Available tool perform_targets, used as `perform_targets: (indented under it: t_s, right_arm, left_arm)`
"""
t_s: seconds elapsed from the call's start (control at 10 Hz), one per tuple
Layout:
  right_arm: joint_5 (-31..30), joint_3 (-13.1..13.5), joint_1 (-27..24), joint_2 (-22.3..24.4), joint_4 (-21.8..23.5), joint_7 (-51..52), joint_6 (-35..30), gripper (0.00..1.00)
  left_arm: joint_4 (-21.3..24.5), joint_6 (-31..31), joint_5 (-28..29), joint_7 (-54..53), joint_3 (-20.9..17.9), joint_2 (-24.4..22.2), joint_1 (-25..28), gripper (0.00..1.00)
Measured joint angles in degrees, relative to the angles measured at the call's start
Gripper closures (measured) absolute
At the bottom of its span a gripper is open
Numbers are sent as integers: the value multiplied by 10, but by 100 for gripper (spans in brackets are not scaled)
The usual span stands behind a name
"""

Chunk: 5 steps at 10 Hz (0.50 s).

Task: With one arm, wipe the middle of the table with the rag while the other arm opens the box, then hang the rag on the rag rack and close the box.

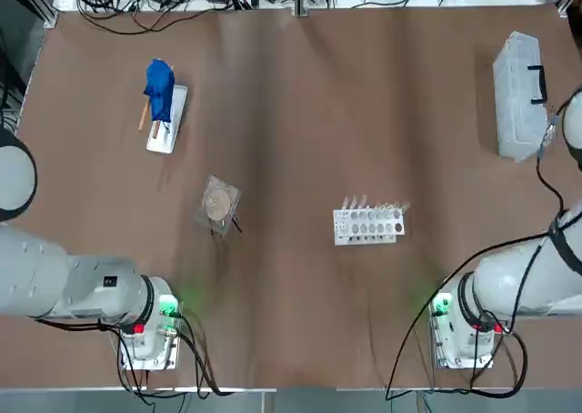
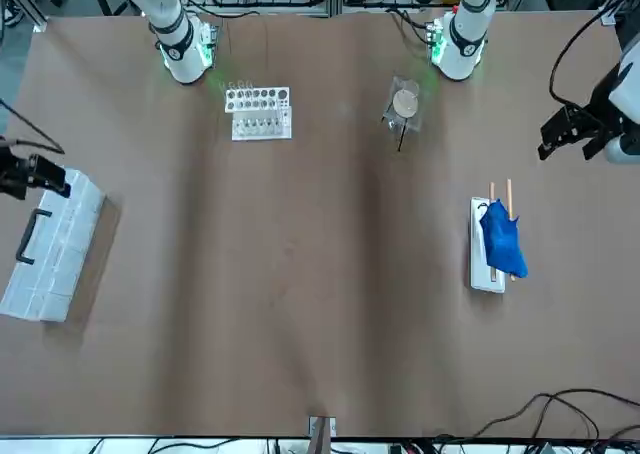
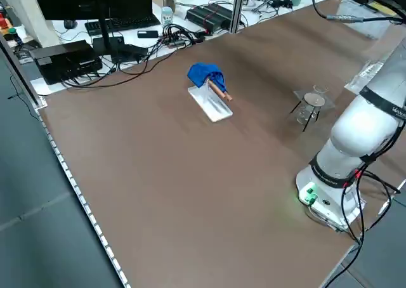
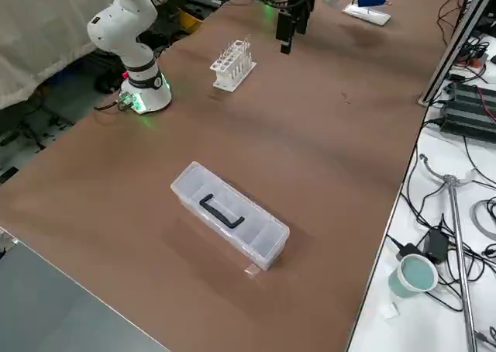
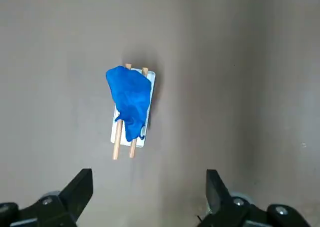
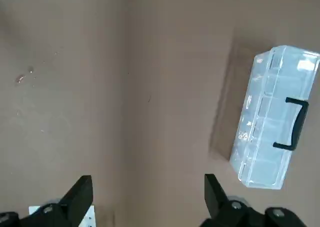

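Left gripper hangs above the table with fingers spread wide, nothing between them; in its wrist view the rag sits well ahead of the fingertips. In the front view the left gripper shows at the 3 o'clock edge of the table, clear of everything

Right gripper also spread wide and empty, hovering over bare tabletop with the box off to one side in its wrist view; in the front view the right gripper sits at the 9 o'clock edge, at the far end of the box

Rag, bright blue, is draped over the rods of the rag rack, bunched toward one end, rod tips sticking out at the other. On the top view's clock face rack and rag sit at about 10 o'clock, well apart from the table middle

Box lies flat at about 2 o'clock in the top view, near the table's right edge, lid down, black handle on top

Between them, nearer the arm bases: a round tan piece in clear wrap at about 8 o'clock of centre, and a white test-tube rack at about 4 o'clock, apart from each other and from rag and box

Both arm bases glow green at about 8 and 4 o'clock
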<state>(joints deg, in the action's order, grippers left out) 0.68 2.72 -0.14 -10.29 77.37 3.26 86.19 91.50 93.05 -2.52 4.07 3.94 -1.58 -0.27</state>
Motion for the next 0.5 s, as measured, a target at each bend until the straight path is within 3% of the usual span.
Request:
perform_targets:
  t_s: [0.5]
  right_arm:
    - [0,2,2,4,21,-46,5,1]
  left_arm:
    - [6,1,1,0,7,4,-4,0]
